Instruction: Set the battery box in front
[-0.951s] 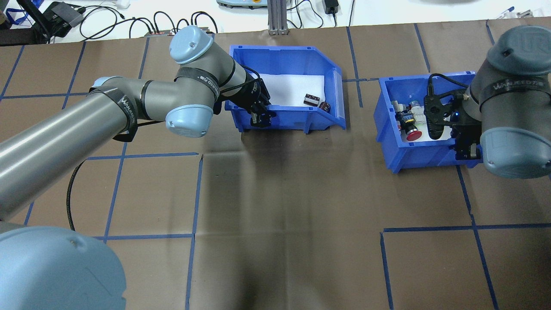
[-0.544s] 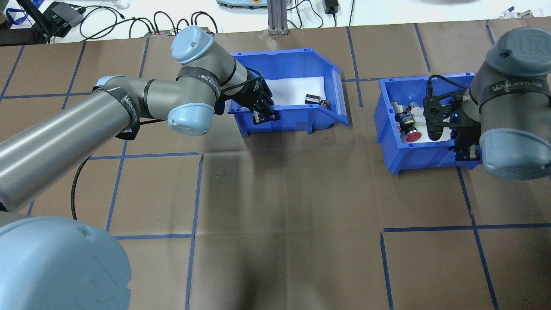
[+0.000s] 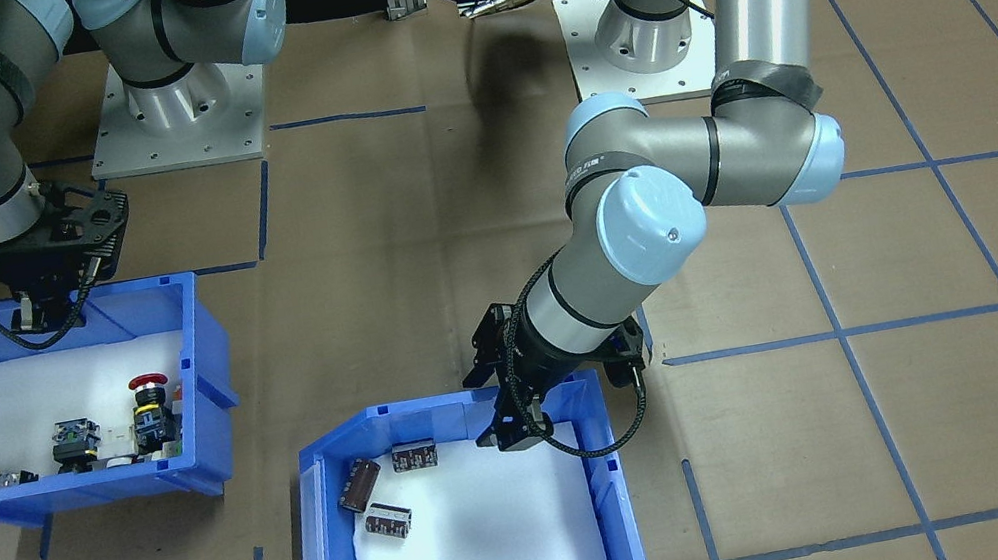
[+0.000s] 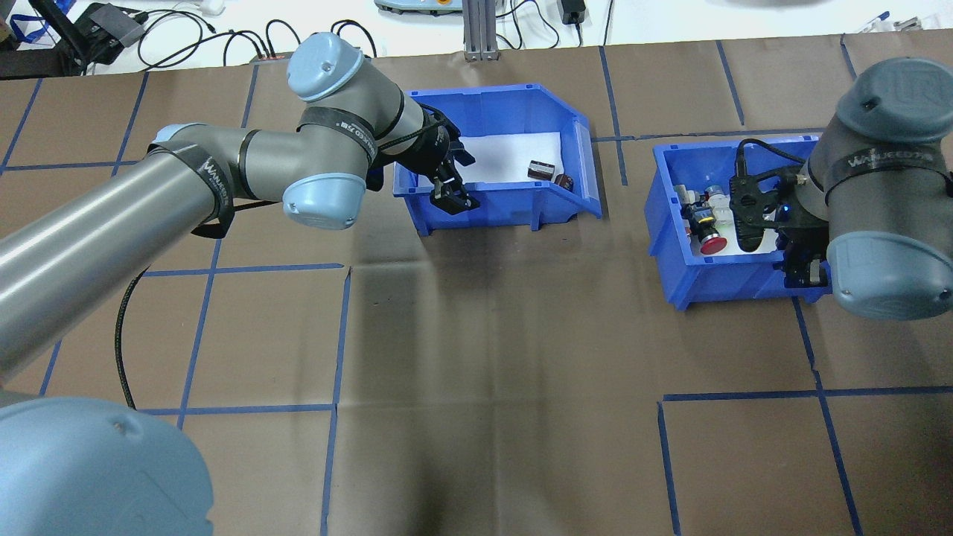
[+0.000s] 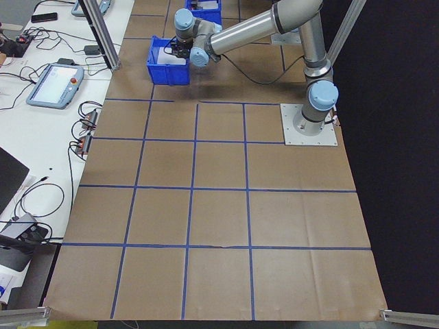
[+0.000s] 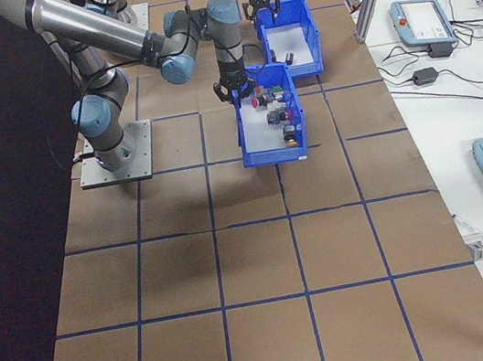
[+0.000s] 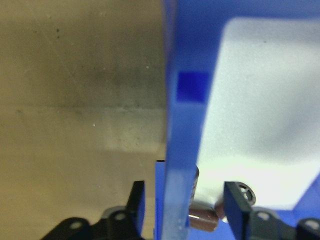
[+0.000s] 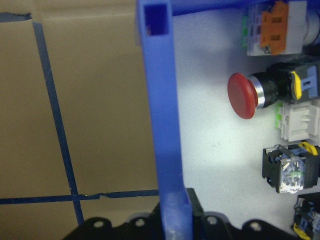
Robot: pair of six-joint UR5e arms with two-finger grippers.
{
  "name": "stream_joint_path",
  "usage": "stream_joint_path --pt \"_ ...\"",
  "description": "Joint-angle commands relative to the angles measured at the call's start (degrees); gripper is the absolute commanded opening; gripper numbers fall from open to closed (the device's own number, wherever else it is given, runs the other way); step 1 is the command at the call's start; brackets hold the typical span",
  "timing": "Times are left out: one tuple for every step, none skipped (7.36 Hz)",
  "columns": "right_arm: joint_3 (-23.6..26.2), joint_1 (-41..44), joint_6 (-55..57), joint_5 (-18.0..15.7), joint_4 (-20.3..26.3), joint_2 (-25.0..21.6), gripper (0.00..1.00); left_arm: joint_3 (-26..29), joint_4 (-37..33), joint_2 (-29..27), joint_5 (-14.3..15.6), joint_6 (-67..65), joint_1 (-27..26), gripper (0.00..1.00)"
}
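Observation:
The battery box [image 4: 506,93] is a blue bin with white foam, standing mid-table at the far side. Three dark-brown cells [image 3: 387,520] lie near its cut-away front. My left gripper [image 4: 450,197] straddles the box's near wall [image 7: 182,125]. It is open, one finger outside the wall and one inside, with gaps showing in the left wrist view. My right gripper [image 4: 802,272] is shut on the near wall [image 8: 160,100] of the other blue bin [image 4: 730,286], which holds switches and a red push-button [image 8: 244,96].
Brown paper with blue tape lines covers the table [image 4: 491,357]. Cables and devices lie on the white bench [image 4: 223,30] beyond the far edge, and an aluminium post [image 4: 476,30] stands behind the battery box. Both arm bases [image 3: 172,112] are on the robot's side.
The battery box slid a little toward the robot, then stopped, and my left gripper lifted slightly at its wall. My right gripper drew the switch bin slightly toward the robot.

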Motion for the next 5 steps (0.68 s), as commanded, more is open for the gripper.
stream_joint_path --pt "5.5 0.4 1.8 0.2 0.0 -5.4 0.06 -0.1 -1.6 4.7 3.3 2.3 0.3 0.98" --pt "8.1 1.0 3.3 1.7 0.3 -7.9 0.06 -0.1 -6.0 7.5 4.1 5.0 0.4 0.98" --pt "10.5 2.6 5.0 2.2 0.4 -10.6 0.06 -0.1 -11.5 10.6 8.4 12.2 0.4 0.98" --pt "12.8 6.1 8.5 2.1 0.4 -12.8 0.06 -0.2 -16.8 14.2 10.7 17.7 0.5 0.98" --pt "13.1 11.0 12.4 1.6 0.4 -13.3 0.06 -1.0 -21.5 18.1 13.3 23.7 0.6 0.98"
